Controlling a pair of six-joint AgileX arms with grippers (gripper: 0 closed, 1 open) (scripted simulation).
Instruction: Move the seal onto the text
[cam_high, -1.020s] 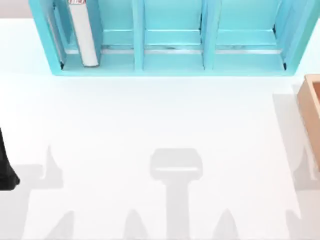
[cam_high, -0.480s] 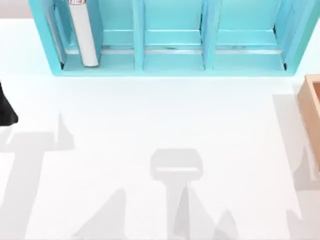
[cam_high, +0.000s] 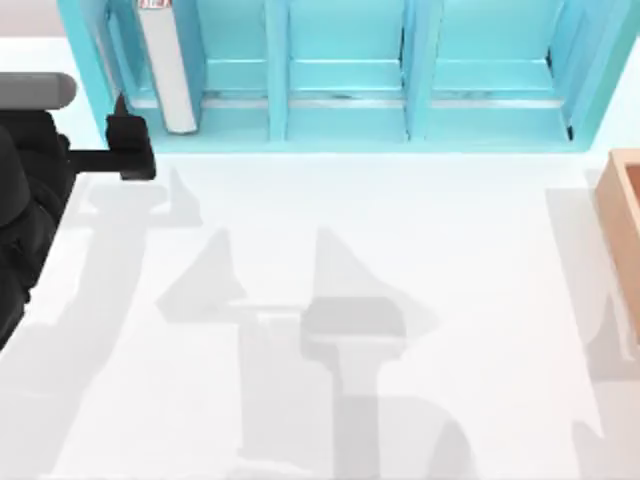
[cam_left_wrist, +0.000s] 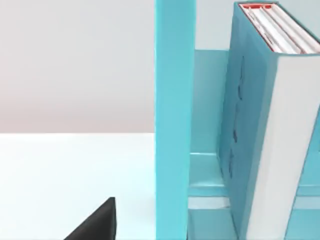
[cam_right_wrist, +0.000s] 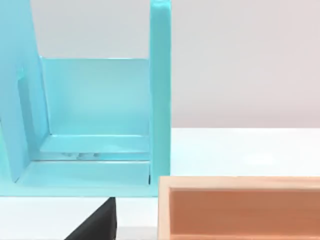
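The text stands upright in the far-left compartment of the teal shelf, which runs along the far side of the surface. In the left wrist view the book's teal cover faces the shelf's outer wall, and its white spine faces out of the shelf toward the near side. From above, that spine shows as a pale strip leaning slightly inside that compartment. The other compartments to its right hold nothing that I can see.

My left end effector sits at the far left of the surface, just in front of the shelf's left corner and close to the book, apart from both. I cannot tell how far it is open.

My right end effector is near the right end of the shelf, beside a tan open wooden box at the right edge of the surface. I cannot tell how far it is open either.
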